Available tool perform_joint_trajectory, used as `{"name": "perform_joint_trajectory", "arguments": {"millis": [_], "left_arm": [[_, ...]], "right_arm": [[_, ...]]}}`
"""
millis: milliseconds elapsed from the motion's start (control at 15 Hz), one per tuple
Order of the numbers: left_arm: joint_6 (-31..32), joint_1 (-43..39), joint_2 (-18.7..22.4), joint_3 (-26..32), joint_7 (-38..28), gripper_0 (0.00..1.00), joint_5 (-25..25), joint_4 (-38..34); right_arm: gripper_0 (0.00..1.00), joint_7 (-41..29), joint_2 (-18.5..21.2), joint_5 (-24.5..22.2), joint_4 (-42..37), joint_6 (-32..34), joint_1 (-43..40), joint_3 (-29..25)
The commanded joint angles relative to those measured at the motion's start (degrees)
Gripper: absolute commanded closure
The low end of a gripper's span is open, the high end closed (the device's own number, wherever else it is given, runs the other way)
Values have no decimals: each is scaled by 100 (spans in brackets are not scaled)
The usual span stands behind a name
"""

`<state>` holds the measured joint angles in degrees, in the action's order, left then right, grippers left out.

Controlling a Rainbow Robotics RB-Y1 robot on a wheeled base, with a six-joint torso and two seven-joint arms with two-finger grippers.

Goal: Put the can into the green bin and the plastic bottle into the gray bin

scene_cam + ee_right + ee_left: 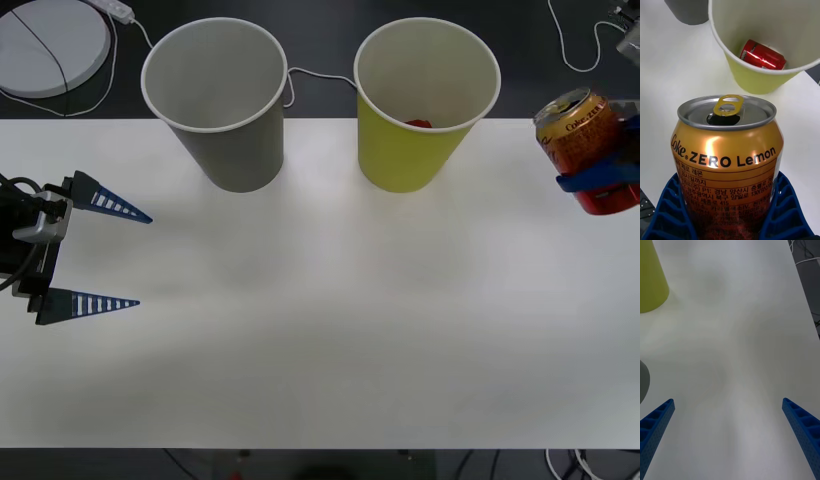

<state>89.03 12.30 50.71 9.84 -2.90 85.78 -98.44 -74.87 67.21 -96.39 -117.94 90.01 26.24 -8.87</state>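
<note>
The can (727, 150) in my right gripper (728, 210) is orange-gold with a silver top, a gold pull-tab over an open mouth, and "Coke ZERO Lemon" in black across its side; the smaller print below that I cannot read. It is tilted, held in the air at the right edge of the table (320, 330), beside the green bin (425, 105) and apart from it. My two blue ribbed fingers (668, 213) are pressed against its lower sides, one on each flank, and its red lower end shows below them in the front view. In the front view the can is cut off at the frame edge, with one blue finger crossing its body. Down in the green bin lies a second can (763, 55), red, on its side, partly screened by the rim. The gray bin (215, 100) stands left of the green one, near it but not touching, and I cannot make out anything inside it. My left gripper (105, 255) is held well above the table's left edge, its fingers spread wide, holding and touching nothing.
</note>
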Motion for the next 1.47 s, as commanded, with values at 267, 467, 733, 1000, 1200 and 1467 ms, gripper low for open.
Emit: {"name": "perform_joint_trajectory", "arguments": {"millis": [267, 467, 733, 1000, 1200, 1467], "left_arm": [[0, 0, 0, 0, 0, 0, 0, 0], [0, 0, 0, 0, 0, 0, 0, 0], [0, 0, 0, 0, 0, 0, 0, 0], [0, 0, 0, 0, 0, 0, 0, 0], [0, 0, 0, 0, 0, 0, 0, 0], [0, 0, 0, 0, 0, 0, 0, 0]], "right_arm": [[100, -2, 3, 15, 1757, -1, 2482, 2153], [100, 16, -490, -213, 2882, -1, 3669, 3085], [100, 130, -1289, -960, 3822, -1, 4354, 3383], [100, 192, -2001, -1628, 4411, -1, 4636, 3383], [100, 306, -2353, -1971, 4745, -1, 4820, 3383], [100, 324, -2538, -2305, 4754, -1, 4873, 3383]]}}
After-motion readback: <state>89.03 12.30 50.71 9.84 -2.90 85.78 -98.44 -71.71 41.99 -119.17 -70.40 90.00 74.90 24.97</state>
